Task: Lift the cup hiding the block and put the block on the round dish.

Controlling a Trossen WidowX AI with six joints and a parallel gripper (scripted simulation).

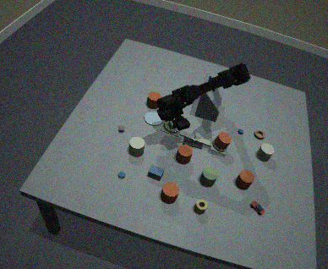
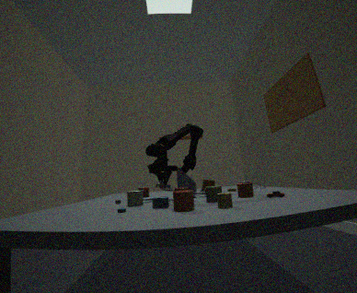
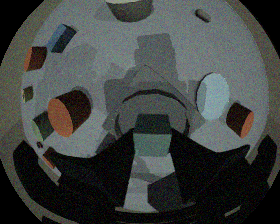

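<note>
My gripper [image 1: 176, 123] [image 3: 151, 131] is shut on a greenish block [image 3: 152, 144], low over the bare round end pan [image 3: 151, 106] of the balance. Whether the block still touches the pan cannot be told. The balance beam [image 1: 202, 141] runs right from there in the top view. An orange-red cup [image 1: 223, 140] stands on its other end. The pale round dish [image 1: 153, 118] [image 3: 213, 97] lies just beside the gripper's end of the balance, with nothing on it. No cup is above the dish.
An orange cup [image 1: 154, 100] [image 3: 240, 121] stands close behind the dish; another [image 1: 184, 154] [image 3: 68, 113] stands in front of the beam. A white cylinder [image 1: 137, 146] [image 3: 130, 10], a blue box [image 1: 155, 172] [image 3: 62, 38] and a green cylinder [image 1: 209, 177] stand further forward.
</note>
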